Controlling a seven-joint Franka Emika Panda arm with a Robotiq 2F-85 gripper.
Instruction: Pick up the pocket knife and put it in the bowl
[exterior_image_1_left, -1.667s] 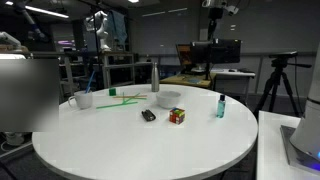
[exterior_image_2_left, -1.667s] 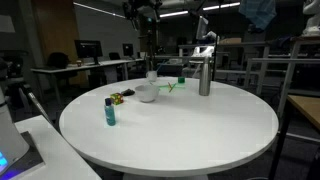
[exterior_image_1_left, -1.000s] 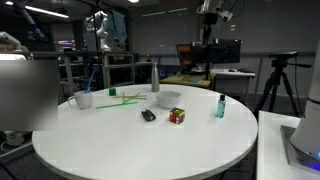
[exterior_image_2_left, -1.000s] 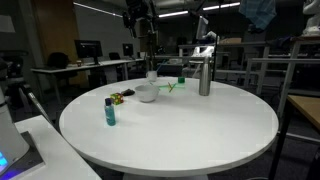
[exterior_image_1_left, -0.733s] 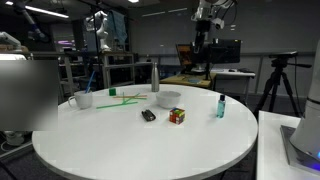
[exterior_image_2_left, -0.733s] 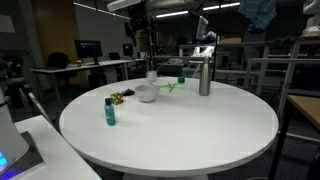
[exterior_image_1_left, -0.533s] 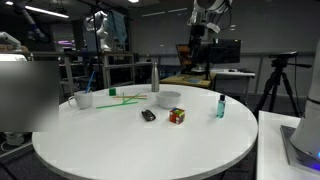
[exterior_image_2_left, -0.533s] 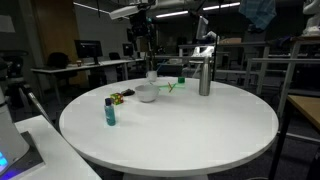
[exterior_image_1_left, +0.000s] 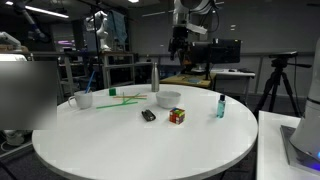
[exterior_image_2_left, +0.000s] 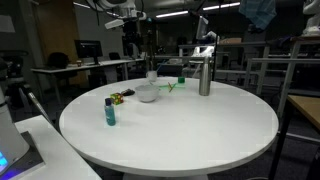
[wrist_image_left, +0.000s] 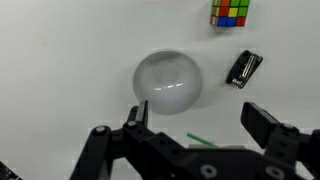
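The pocket knife, small and dark, lies flat on the white round table in both exterior views (exterior_image_1_left: 148, 115) (exterior_image_2_left: 128, 91) and in the wrist view (wrist_image_left: 243, 69). The white bowl (exterior_image_1_left: 168, 98) (exterior_image_2_left: 147, 93) (wrist_image_left: 168, 82) stands upright next to it. My gripper (exterior_image_1_left: 178, 42) (exterior_image_2_left: 131, 42) hangs high above the table, over the bowl's area. In the wrist view its jaws (wrist_image_left: 200, 122) are spread wide and empty, with the bowl and knife far below.
A multicoloured puzzle cube (exterior_image_1_left: 177, 115) (wrist_image_left: 230, 11) sits beside the knife. A teal bottle (exterior_image_1_left: 220, 106) (exterior_image_2_left: 110, 111), a metal flask (exterior_image_1_left: 154, 78) (exterior_image_2_left: 204, 76), a white cup (exterior_image_1_left: 84, 99) and green sticks (exterior_image_1_left: 122, 97) also stand on the table. Table edge (exterior_image_1_left: 140, 172).
The arm has swung sideways high above the table, left in both exterior views. Nothing on the table has moved.
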